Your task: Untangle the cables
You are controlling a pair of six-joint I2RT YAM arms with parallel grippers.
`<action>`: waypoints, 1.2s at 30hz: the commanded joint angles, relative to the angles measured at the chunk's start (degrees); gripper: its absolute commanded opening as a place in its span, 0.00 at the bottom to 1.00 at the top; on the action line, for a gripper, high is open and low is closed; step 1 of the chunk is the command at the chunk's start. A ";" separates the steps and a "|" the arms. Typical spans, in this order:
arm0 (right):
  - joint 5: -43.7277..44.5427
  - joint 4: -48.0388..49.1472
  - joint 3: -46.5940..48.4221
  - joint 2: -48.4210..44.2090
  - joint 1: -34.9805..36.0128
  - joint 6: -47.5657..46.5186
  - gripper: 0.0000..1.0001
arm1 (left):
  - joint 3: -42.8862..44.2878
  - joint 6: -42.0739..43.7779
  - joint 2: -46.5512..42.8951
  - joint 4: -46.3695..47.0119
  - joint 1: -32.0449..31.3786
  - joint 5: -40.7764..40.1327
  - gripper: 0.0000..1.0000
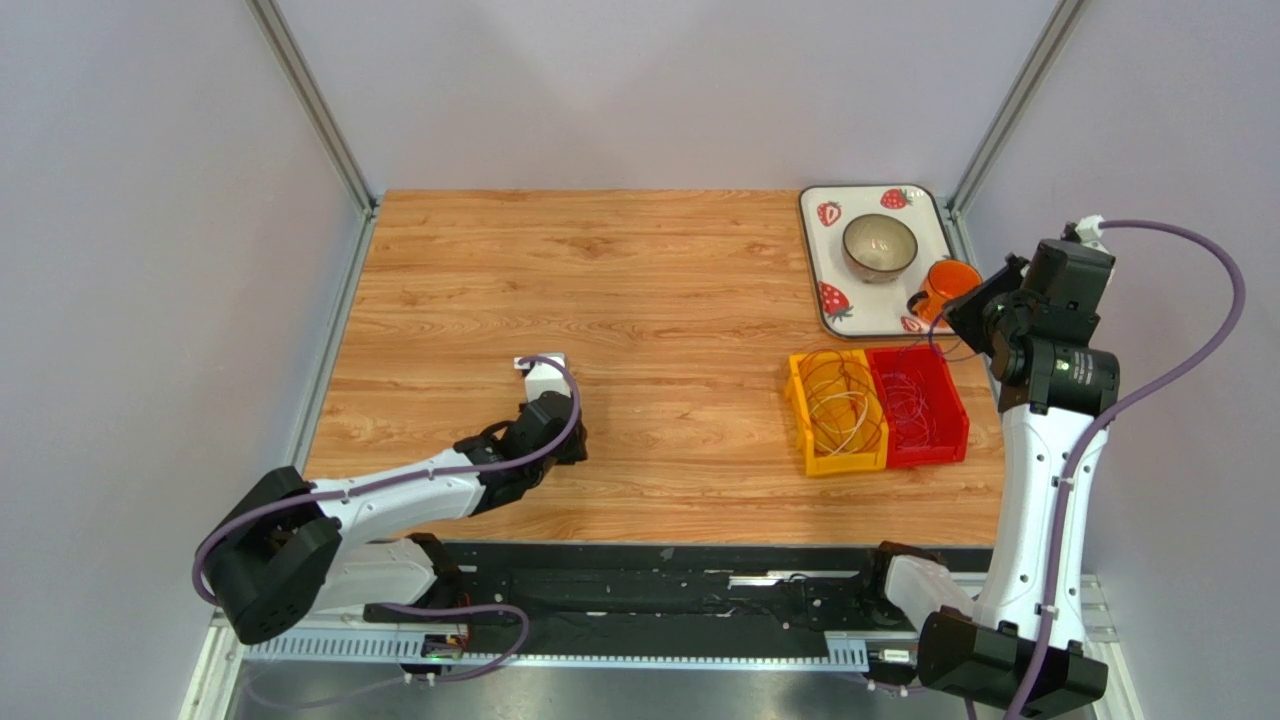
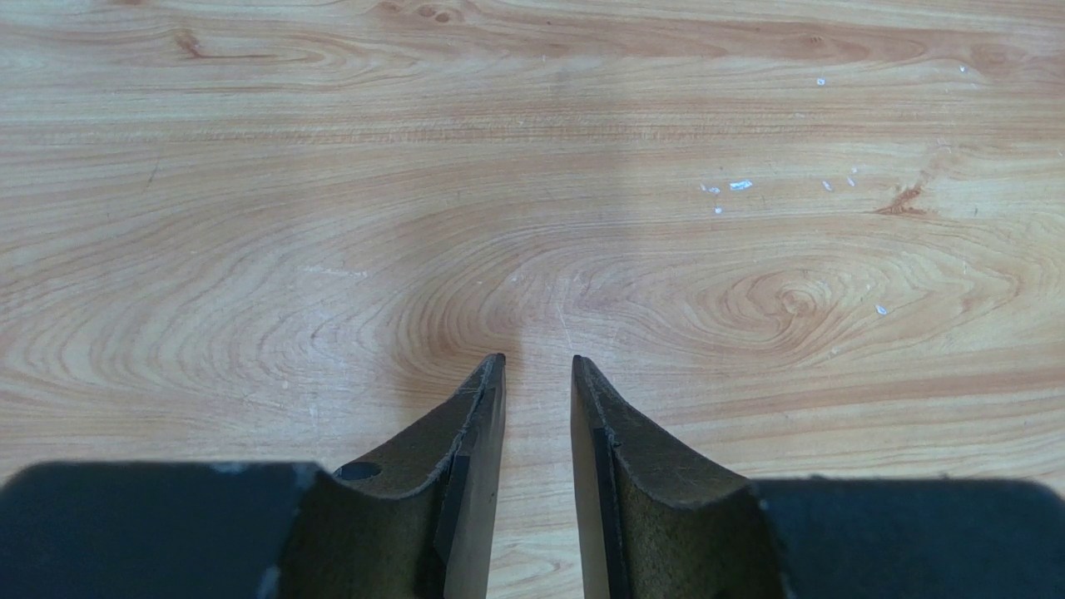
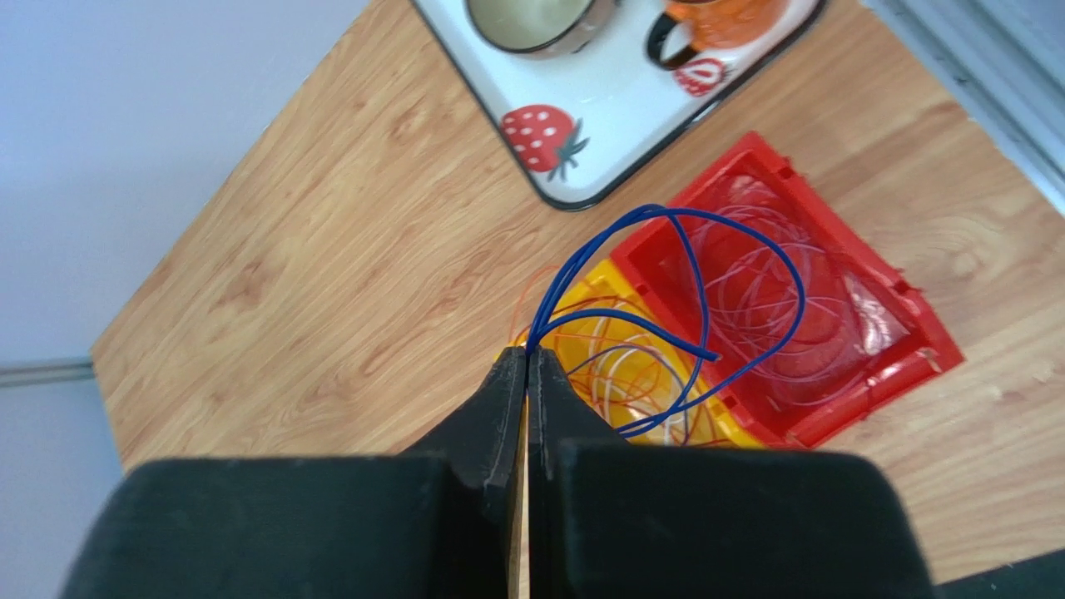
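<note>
2 bins sit below the blue cable that the right tool clenches, while the left tool hangs released above the desk.

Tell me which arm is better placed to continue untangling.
Right. The right gripper is shut on a blue cable looping over the yellow bin and red bin. The left gripper is open, holds nothing, and sits far from both.
</note>
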 commanded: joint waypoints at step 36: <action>-3.34 22.60 -26.62 -2.93 -10.71 5.67 0.00 | 2.37 -0.25 0.79 0.58 0.00 -0.36 0.33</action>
